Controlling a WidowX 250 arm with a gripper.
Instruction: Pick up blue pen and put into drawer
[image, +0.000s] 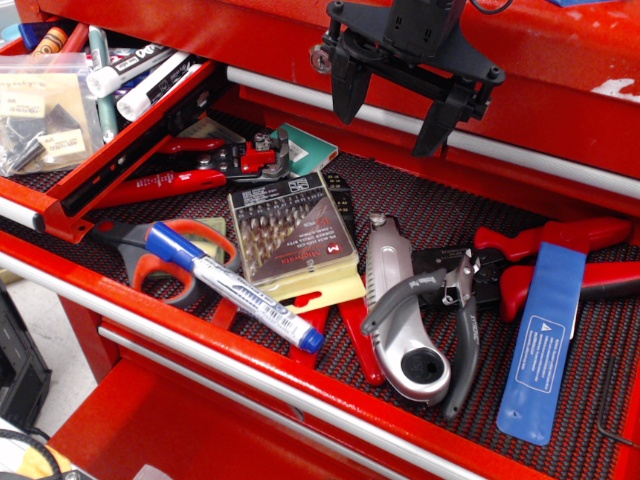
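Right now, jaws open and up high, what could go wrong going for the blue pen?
1. The blue pen lies diagonally across the orange-handled scissors and against the drill bit case; closing jaws may catch either.
2. The gripper hangs well right of the pen, so descent needs a lateral move first.
3. The small drawer already holds markers and bags; the pen could land on its rim.

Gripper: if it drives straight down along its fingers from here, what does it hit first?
The black two-finger gripper, jaws open and empty, points down at the dark mesh liner of the wide red drawer, probably bare liner just above the silver utility knife. Depth is unclear from this single view. The blue-capped white pen lies well off that line.
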